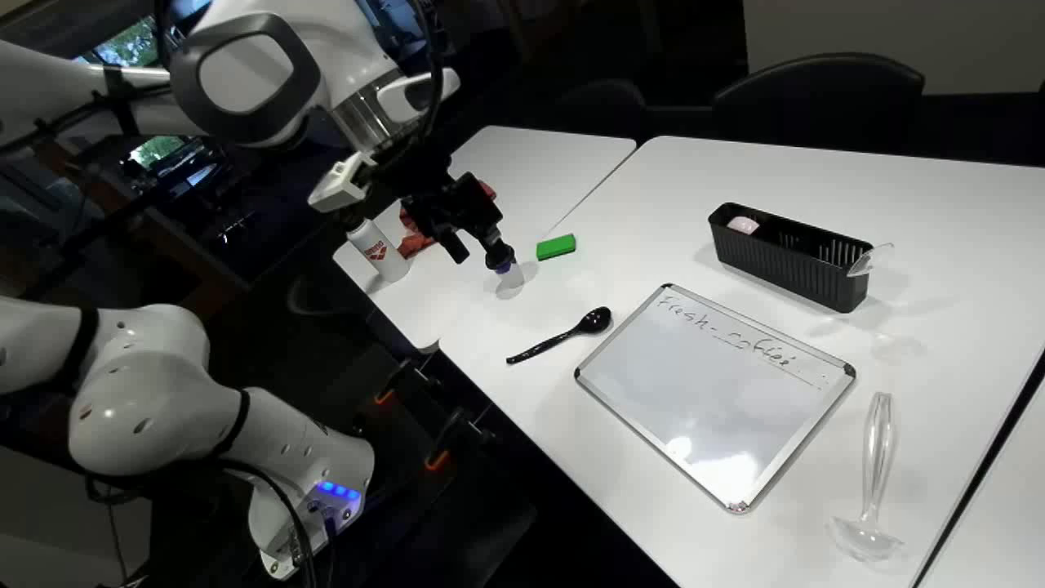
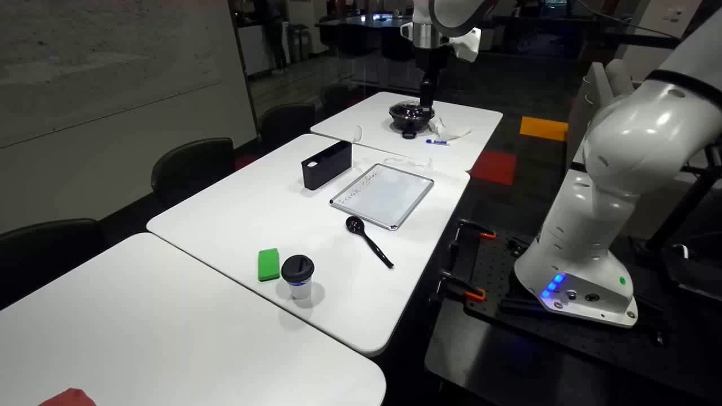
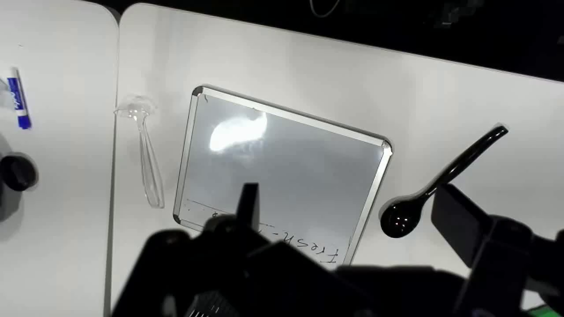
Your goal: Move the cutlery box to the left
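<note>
Claw [image 3: 350, 206]: my two fingers [image 3: 460, 226] stand wide apart with nothing held, and I hang in the air, well above the tabletop [image 1: 939, 204]
Cutlery box [image 1: 784, 265]: upright on the tabletop, lower than my claw and farther out from my base [image 1: 314, 453], beyond the whiteboard [image 1: 710, 400]; a pink piece [image 1: 743, 224] and a clear utensil [image 1: 872, 260] sit in it
Reach for the box: the approach, I judge, the grasp not yet made
Box walls: my next move calls for travelling out over them, turning to span the narrow width or straddle one wall, and sinking without knocking the utensil
Green eraser [image 1: 556, 247]: it lies toward what I take for my left, so the carry probably heads that way
Ribbed dark patch [image 3: 210, 304]: all the wrist view gives me of the box, I think, the rest hidden behind my claw; both exterior views show it whole
White bottle [image 1: 380, 251]: lower than my claw in an exterior view, absent from the wrist view
Lidded pot [image 2: 403, 117]: behind my claw in an exterior view; the wrist view has only what may be its handle [image 3: 18, 172], at the left edge
</note>
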Tool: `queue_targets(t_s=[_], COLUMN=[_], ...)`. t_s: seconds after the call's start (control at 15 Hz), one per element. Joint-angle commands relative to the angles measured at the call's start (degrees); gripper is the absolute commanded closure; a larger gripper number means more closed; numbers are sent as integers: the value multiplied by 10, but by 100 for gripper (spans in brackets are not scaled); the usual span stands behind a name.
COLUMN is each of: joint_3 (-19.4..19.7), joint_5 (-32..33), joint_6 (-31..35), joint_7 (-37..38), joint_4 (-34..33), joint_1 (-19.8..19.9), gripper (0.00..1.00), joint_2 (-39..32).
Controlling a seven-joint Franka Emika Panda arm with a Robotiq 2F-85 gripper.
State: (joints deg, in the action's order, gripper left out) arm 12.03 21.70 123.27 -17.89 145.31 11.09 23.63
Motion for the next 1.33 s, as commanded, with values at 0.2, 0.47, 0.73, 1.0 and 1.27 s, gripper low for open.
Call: queue_targets(t_s=[0.2, 0.47, 0.73, 1.0, 1.27], joint_3=[0, 5, 19, 24, 12], joint_5=[0, -4, -11, -31, -79], joint_6=[-1, 12, 41, 62, 80], joint_7=[0, -25, -148, -285, -454], joint_4=[-1, -11, -80, -170, -269], joint_1=[0, -8, -38, -54, -31], gripper=[0, 0, 0, 0, 0], joint_2=[0, -12, -86, -198, -320])
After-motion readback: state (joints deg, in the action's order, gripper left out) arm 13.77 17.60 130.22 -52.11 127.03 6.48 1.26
